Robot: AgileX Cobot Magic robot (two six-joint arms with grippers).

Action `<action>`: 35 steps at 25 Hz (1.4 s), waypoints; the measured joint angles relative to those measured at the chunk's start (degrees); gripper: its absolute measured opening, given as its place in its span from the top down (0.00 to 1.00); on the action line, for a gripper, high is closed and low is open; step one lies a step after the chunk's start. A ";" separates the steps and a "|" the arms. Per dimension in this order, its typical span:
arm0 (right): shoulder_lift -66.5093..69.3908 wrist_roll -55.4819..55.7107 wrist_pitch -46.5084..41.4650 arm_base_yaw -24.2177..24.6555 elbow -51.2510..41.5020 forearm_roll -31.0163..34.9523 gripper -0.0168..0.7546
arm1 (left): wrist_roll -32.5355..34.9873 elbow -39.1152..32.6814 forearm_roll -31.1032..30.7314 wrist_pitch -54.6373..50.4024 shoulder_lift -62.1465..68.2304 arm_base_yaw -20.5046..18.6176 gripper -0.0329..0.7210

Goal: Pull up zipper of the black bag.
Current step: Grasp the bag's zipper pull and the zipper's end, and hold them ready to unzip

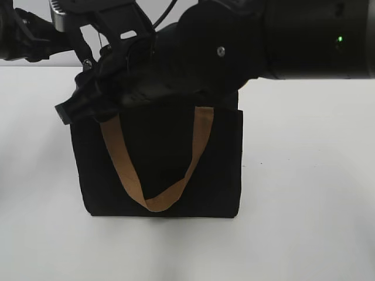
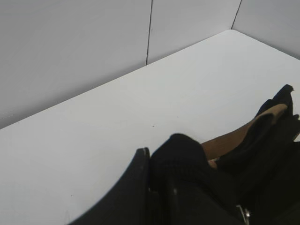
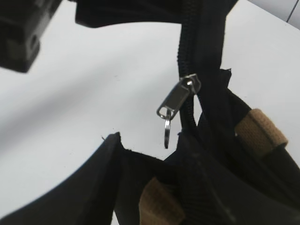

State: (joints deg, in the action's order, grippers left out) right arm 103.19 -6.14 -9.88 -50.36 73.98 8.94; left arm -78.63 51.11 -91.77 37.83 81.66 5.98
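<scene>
Gripping the black bag [image 1: 158,170] fabric, left claw [image 1: 88,96] is clenched; right claw's half open.

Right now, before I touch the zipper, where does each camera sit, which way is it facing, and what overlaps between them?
Exterior view: high at the table's front, facing the black bag head-on; both arms crowd its top edge.
Left wrist view: on the left arm, looking across the white table to the wall; one dark finger shows against bunched bag fabric.
Right wrist view: on the right arm, close above the zipper and its metal pull tab; a dark finger shows.
Shared: all show the tan handles.
</scene>
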 joint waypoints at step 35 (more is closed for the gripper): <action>4.12 8.72 -2.83 1.27 5.64 3.06 0.70 | 0.00 0.00 4.36 4.90 0.00 0.00 0.93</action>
State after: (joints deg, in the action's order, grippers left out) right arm 107.32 2.58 -12.71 -49.10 79.62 12.00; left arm -78.63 51.11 -87.41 42.74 81.66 5.98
